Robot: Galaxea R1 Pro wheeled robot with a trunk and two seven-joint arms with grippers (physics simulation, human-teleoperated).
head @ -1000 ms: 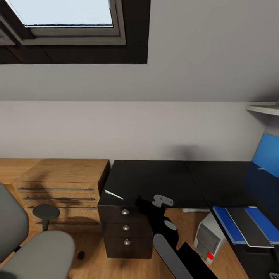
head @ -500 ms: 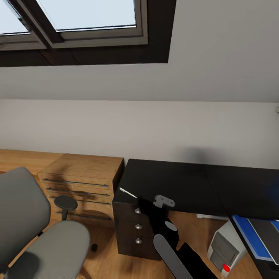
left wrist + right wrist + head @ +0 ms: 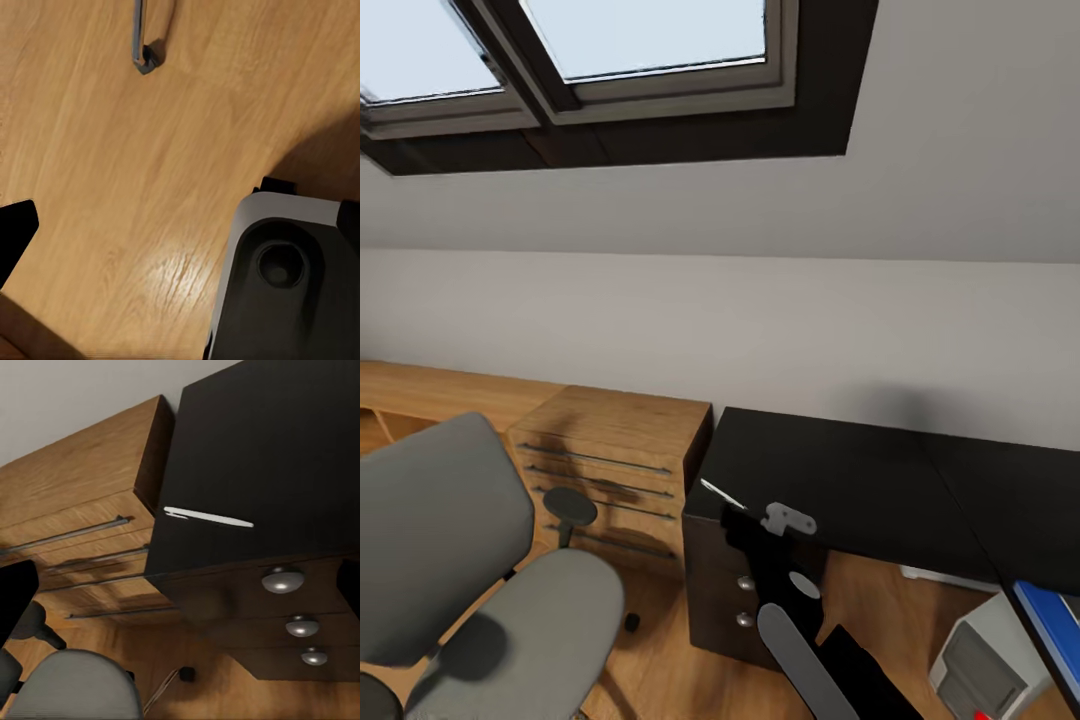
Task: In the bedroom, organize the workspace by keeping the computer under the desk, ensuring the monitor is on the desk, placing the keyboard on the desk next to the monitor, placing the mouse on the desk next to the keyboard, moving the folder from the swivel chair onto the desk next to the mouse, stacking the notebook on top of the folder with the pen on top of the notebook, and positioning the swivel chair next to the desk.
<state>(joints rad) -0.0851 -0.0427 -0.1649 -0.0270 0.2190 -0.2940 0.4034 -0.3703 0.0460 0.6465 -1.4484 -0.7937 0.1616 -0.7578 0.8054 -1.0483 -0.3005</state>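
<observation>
I'm seeing the pen (image 3: 721, 494) lying at the desk's (image 3: 840, 480) near corner, above the drawer unit (image 3: 745, 600). The camera is swinging left: the chair (image 3: 480, 590) is taking more of the view, while the folder (image 3: 1050, 620) and computer (image 3: 990, 665) are sliding toward the right edge. The right gripper (image 3: 785, 520) is hovering just beside the pen, touching nothing; its fingers (image 3: 15, 607) are standing spread wide. The left gripper's finger (image 3: 15, 232) is hanging over bare floor (image 3: 150, 187); I cannot tell its opening.

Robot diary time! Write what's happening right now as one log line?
view: facing desk corner | pen on desk near edge | swivel chair beside wooden cabinet | computer under desk | folder on desk
</observation>
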